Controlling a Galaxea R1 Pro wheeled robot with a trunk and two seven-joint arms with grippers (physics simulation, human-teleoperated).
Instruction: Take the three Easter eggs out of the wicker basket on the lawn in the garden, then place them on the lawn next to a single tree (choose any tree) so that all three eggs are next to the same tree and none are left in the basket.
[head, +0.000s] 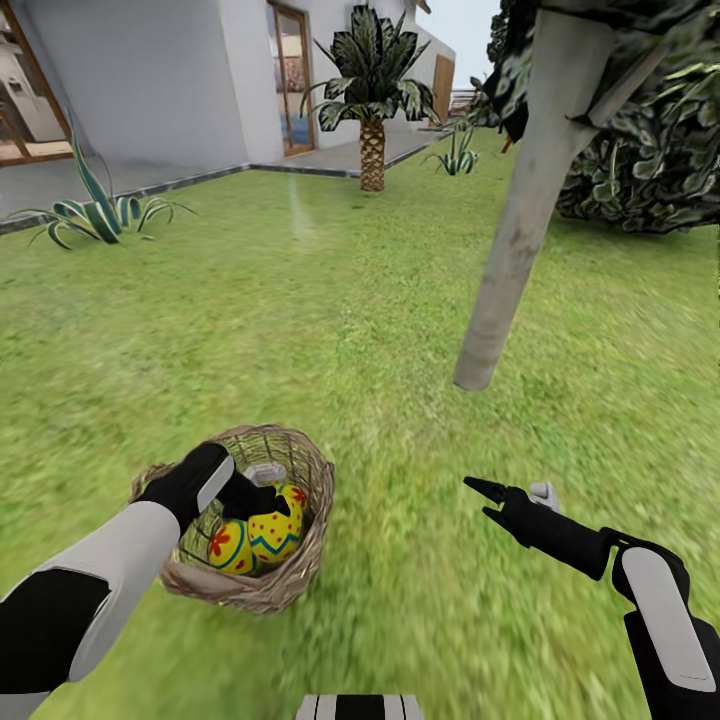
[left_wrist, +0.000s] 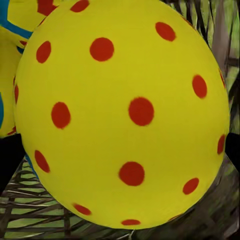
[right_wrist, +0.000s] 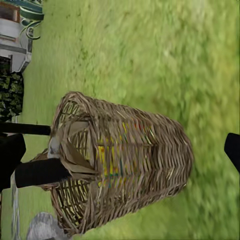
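The wicker basket (head: 300, 470) stands on the lawn (head: 330, 300), and its woven side (right_wrist: 150, 165) faces the right wrist view. My left gripper (head: 284, 500) reaches down inside it, open, with a yellow red-dotted Easter egg (left_wrist: 120, 115) between its fingers (left_wrist: 7, 162). Two more eggs lie beside it: both with blue bands (head: 270, 537) and red marks (head: 228, 548). My right gripper (head: 478, 498) hovers open and empty over the grass to the right of the basket. The tree's pale grey trunk (head: 520, 220) rises just beyond it.
A short palm (head: 372, 150) and spiky striped plants (head: 95, 210) stand near the white house (head: 150, 80) and its grey paving. Dark leaves (head: 640, 150) hang low at the right. Open grass lies around the trunk's foot (head: 478, 375).
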